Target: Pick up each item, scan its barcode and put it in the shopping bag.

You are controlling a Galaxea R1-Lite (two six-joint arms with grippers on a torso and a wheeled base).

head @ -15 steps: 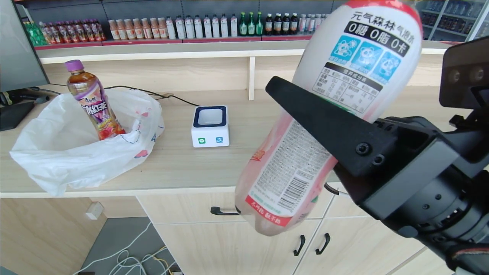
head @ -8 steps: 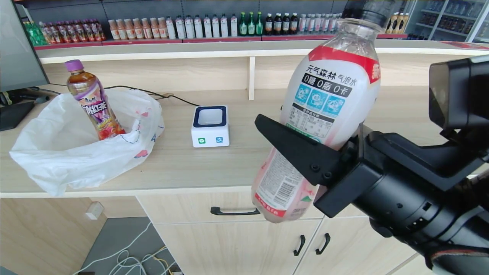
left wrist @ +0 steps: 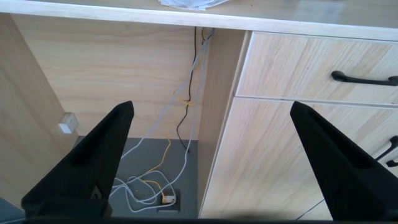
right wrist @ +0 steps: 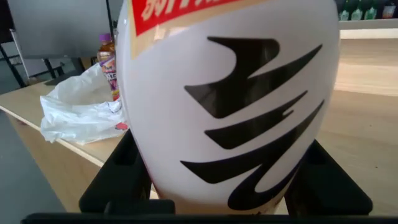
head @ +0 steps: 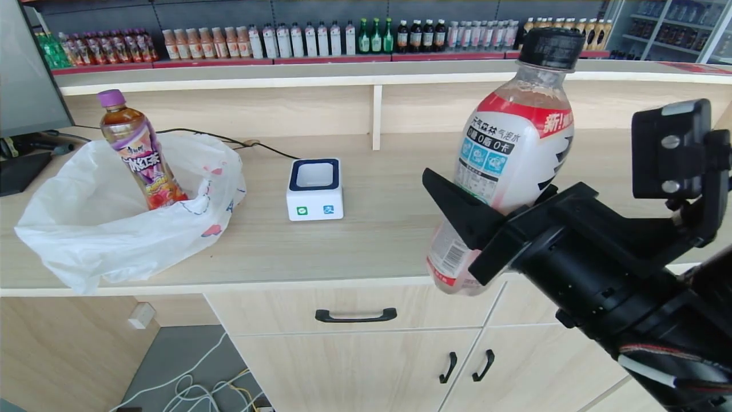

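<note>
A long wooden counter (head: 372,246) runs across the head view, its front edge above cabinet doors with black handles. Bare wood lies open between the scanner and the right arm, and along the front edge.

A crumpled white bag (head: 108,229) sits at the counter's left end, mouth open upward, its lower fold reaching the front edge.

The right gripper (head: 486,197) is clenched around the middle of the soda bottle (head: 514,149) and holds it in the air over the counter's front edge, well right of the scanner. The bottle stands nearly upright with its black cap on top. Its label is white with a red band, three blue squares, a printed table and a barcode (head: 454,254) near the base, facing the camera.

The left gripper (left wrist: 211,109) hangs released, fingers wide apart, below the counter edge facing the cabinet fronts.

A tea bottle (head: 140,151) with a purple cap leans inside the bag.

A small white scanner (head: 315,189) with a dark-rimmed window sits mid-counter, just right of the bag.

A second ago the soda bottle loomed close to the camera and tilted; it has since moved away and to the right, and now stands straighter
</note>
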